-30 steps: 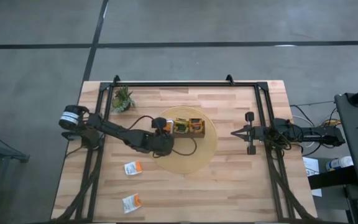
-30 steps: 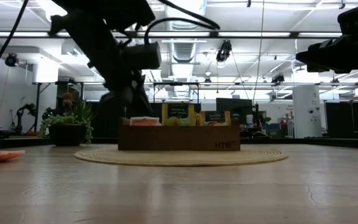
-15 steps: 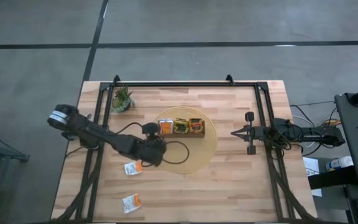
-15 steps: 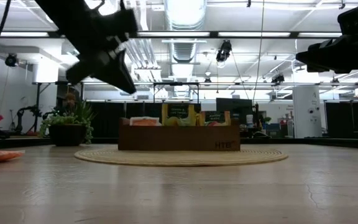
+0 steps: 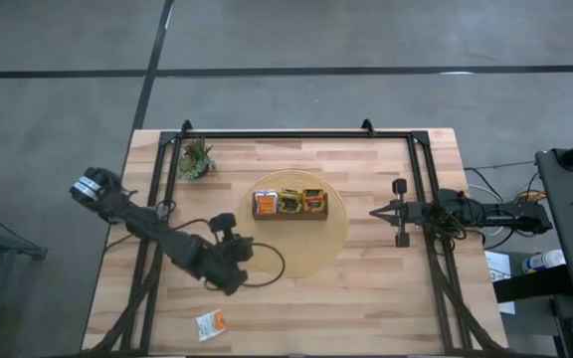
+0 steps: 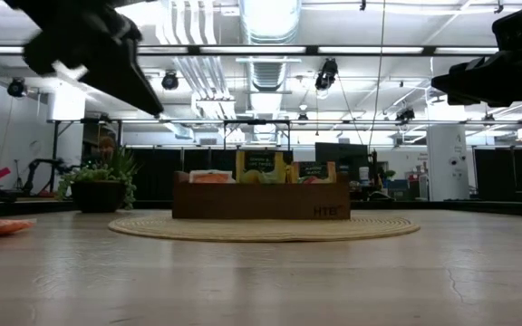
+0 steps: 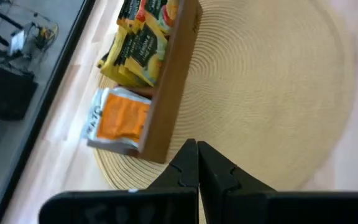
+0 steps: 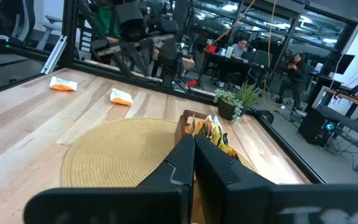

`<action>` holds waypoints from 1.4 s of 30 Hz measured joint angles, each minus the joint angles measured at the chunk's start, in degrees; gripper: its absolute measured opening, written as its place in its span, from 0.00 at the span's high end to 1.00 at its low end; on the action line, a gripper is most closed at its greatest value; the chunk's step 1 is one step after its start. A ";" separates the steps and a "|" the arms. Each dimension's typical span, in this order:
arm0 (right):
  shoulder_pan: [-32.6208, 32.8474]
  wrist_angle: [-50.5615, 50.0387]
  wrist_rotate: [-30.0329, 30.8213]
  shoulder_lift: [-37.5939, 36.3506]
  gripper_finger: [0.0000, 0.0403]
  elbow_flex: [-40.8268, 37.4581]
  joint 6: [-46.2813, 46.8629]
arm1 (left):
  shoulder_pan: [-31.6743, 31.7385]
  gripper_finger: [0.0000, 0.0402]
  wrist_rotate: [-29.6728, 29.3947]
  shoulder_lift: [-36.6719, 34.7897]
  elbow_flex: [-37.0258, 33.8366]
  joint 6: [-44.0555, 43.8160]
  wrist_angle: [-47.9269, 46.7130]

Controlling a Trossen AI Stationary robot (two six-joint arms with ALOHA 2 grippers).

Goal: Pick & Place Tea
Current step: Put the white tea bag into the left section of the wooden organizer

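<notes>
The brown divided tray (image 5: 288,204) stands on a round woven mat (image 5: 306,249). Yellow-and-dark tea sachets (image 7: 138,43) and an orange-and-white one (image 7: 118,118) stand in it. Two more orange-and-white sachets (image 8: 122,96) (image 8: 63,84) lie flat on the bare wood near the left edge; the high view shows one (image 5: 210,323), and my left arm covers the other. My left gripper (image 7: 197,154) is shut and empty. It hangs in the air over the mat's left edge and points toward the tray. My right gripper (image 8: 193,144), shut and empty, waits at the right side (image 5: 378,212).
A small green potted plant (image 5: 196,159) stands at the far left corner. A black frame (image 5: 286,133) runs along the far edge and down both sides. There is open wood near the mat and right of it. The room behind holds people at desks (image 8: 238,46).
My left gripper has drawn back from the tray's left end toward the table's near left and risen, staying shut. It now hangs over the mat's left edge. An orange-and-white sachet stands in the tray's left compartment where the gripper was. The right arm kept still.
</notes>
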 joint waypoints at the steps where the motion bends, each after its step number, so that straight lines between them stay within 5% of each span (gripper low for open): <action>1: -0.01 0.02 0.01 0.00 0.98 0.00 0.00 | -0.98 1.00 -0.32 0.00 0.39 -2.51 -1.20; 21: 0.00 0.02 0.01 0.00 0.98 0.00 0.00 | -17.33 1.00 -0.39 -0.02 3.67 -60.72 -25.30; 42: -0.01 0.01 0.02 0.02 0.98 0.01 0.00 | -27.35 1.00 11.16 6.93 3.51 -90.47 -32.13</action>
